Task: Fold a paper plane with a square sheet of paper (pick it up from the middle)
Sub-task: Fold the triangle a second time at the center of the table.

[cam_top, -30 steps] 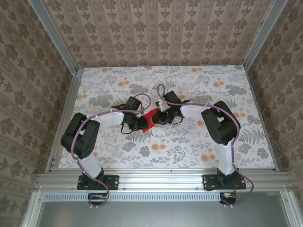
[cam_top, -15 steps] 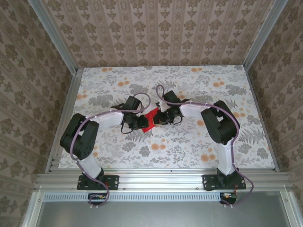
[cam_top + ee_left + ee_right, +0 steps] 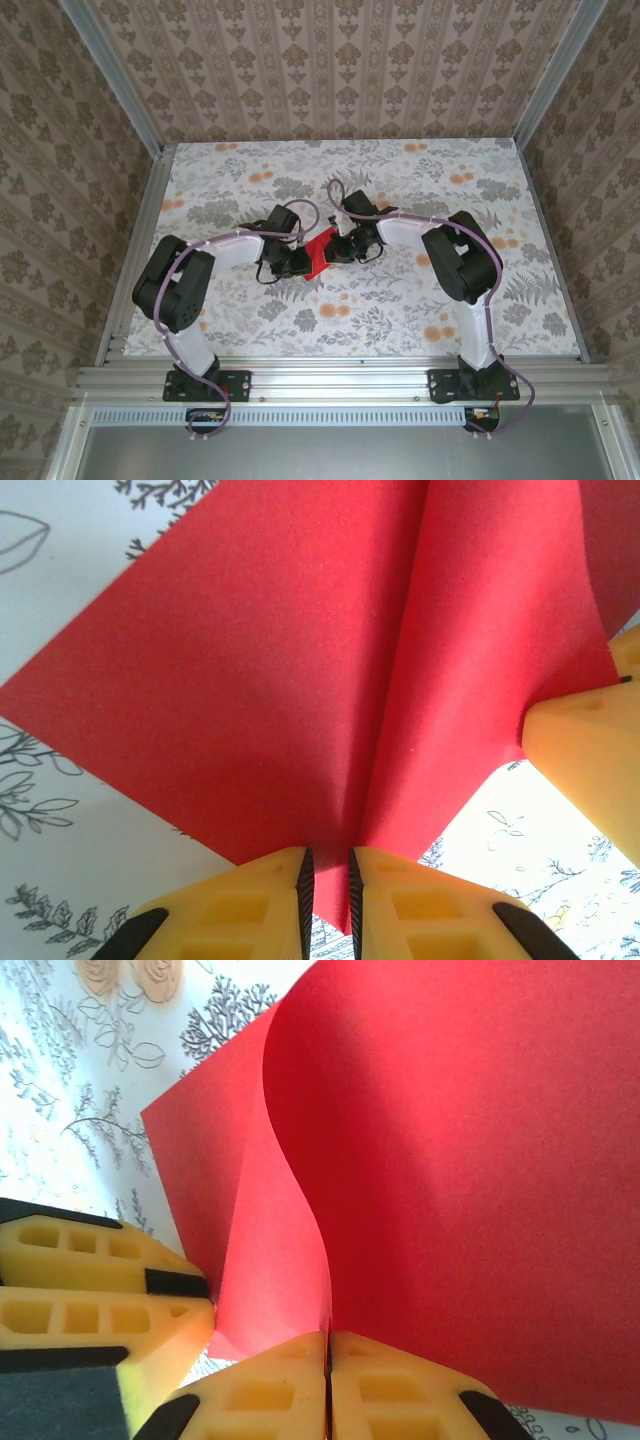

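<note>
Left fingers stand part open around the bend, and right fingers pinch an edge, of the thin bright red square sheet of paper, equally near, at frame centre.

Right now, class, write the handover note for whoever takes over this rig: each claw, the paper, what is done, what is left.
Left claw: part open around the red sheet of paper, right at its bend.
Right claw: shut on another edge of the sheet.
Sheet: mid floral table, between both claws, bent along its middle, one half curling.
Done: sheet gripped, first fold begun.
Left: press that fold flat, then make every further fold; no dart shape yet.
</note>
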Tool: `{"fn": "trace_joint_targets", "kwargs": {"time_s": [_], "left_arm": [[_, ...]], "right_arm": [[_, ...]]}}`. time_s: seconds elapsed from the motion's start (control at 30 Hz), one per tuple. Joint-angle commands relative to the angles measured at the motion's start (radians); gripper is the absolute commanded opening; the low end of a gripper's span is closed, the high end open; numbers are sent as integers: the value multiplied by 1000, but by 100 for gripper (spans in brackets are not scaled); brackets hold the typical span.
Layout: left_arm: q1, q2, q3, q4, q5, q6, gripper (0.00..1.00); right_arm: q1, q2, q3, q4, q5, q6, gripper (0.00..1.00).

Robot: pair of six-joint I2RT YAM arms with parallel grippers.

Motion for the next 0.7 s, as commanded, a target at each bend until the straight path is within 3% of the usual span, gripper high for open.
{"fn": "trace_joint_targets", "kwargs": {"time_s": [0.0,0.67], "left_arm": [[-3,28,21,-50,-26,30,20],[-14,41,34,-73,-38,58,17]], "right_arm": [[1,24,29,-56,53,-18,9],[4,27,56,-70,57,-27,10]]}}
